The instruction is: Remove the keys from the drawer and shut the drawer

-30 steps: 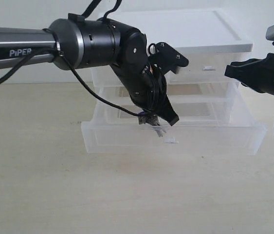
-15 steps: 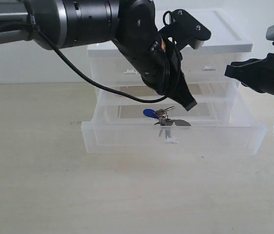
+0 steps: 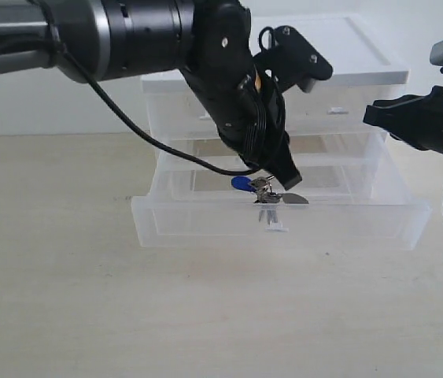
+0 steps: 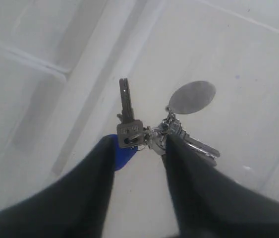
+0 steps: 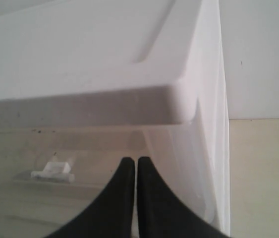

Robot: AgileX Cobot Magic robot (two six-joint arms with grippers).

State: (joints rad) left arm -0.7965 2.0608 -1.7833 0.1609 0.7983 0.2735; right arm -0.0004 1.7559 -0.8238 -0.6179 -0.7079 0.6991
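The keys (image 3: 267, 193) lie on the floor of the pulled-out bottom drawer (image 3: 205, 220), blue tag (image 3: 241, 184) to the left and grey tag (image 3: 294, 199) to the right. My left gripper (image 3: 280, 183) reaches down into the drawer just above them. In the left wrist view it (image 4: 141, 141) is open, and its two dark fingers straddle the keys (image 4: 149, 134), with the blue tag (image 4: 124, 156) partly under one finger and the grey tag (image 4: 192, 97) beyond. My right gripper (image 3: 372, 116) hovers shut beside the cabinet's upper right; its fingers (image 5: 132, 161) hold nothing.
The drawer belongs to a clear plastic cabinet with a white lid (image 3: 300, 55) standing at the back of a pale wooden table (image 3: 87, 299). Two smaller upper drawers are shut; one white handle (image 5: 55, 168) shows in the right wrist view.
My left gripper rose out of the drawer, leaving the keys lying uncovered, then came back down and left over them. The right arm has not moved.
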